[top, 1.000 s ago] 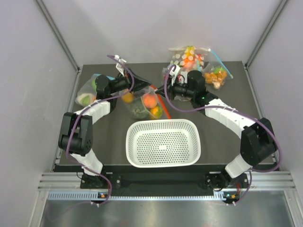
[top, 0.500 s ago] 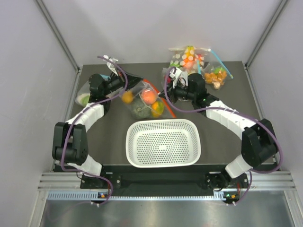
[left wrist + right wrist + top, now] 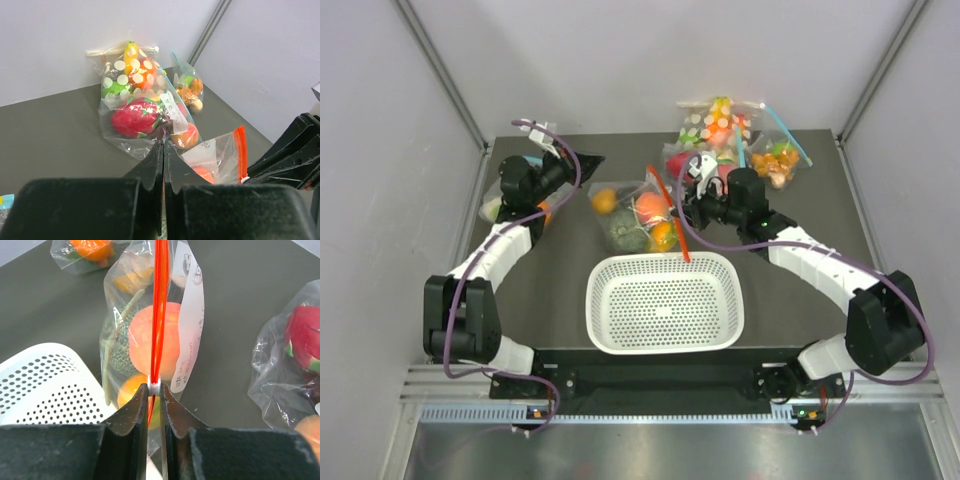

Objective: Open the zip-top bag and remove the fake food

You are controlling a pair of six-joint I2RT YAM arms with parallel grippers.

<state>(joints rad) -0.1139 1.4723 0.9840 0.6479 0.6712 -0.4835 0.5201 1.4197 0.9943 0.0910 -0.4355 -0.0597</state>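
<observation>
small clear crinkly red-zipped bag [image 3: 120,340] | right fingers [image 3: 146,397] pinched on its zip strip [image 3: 159,300], strip running straight ahead | left fingers [image 3: 163,150] closed, empty, well apart | right nearer

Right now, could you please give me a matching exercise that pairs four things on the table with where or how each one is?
Things:
1. zip-top bag
2. white basket
3. left hand
4. right hand

States:
A. shut on the red-orange zip strip
B. shut, off to the left of the bag
C. in front of the bag, no food in it
D. behind the basket, fake food inside

Pairs: 1-D, 2-C, 3-B, 4-A
</observation>
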